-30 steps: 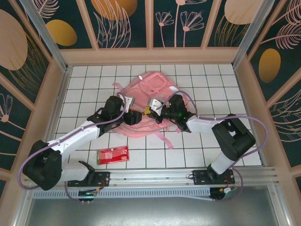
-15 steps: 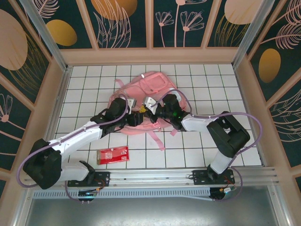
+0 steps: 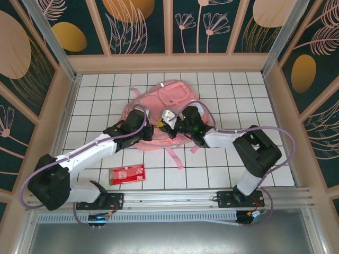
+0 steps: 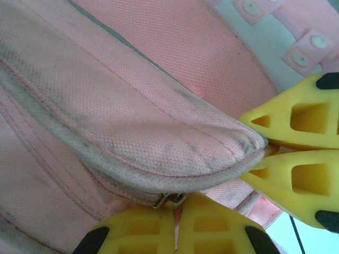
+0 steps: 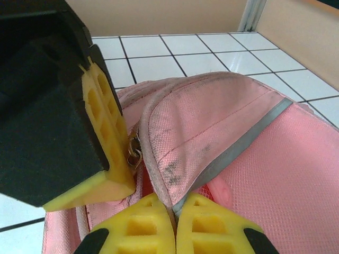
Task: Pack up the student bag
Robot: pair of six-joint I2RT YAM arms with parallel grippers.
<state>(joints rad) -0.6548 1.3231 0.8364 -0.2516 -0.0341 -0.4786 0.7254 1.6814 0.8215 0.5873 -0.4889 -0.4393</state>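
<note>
Gripped student bag point(image 3: 177, 95) on desk point(image 3: 238, 90)
Pinched zip pull point(image 4: 169, 200) in closed left end effector point(image 4: 177, 211), flap edge point(image 5: 153, 164) in closed right end effector point(image 5: 174, 214)

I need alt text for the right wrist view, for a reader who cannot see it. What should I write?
The right tool pinches a flap edge of the pink student bag. Beside it, the left tool grips the bag's metal zip pull, with the white tiled table behind.

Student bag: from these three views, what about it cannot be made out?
Top external: the student bag's middle, covered by the left arm and right arm.
Left wrist: the zip pull, half hidden behind the left fingers.
Right wrist: the bag's inside, screened by its folded flap.
</note>
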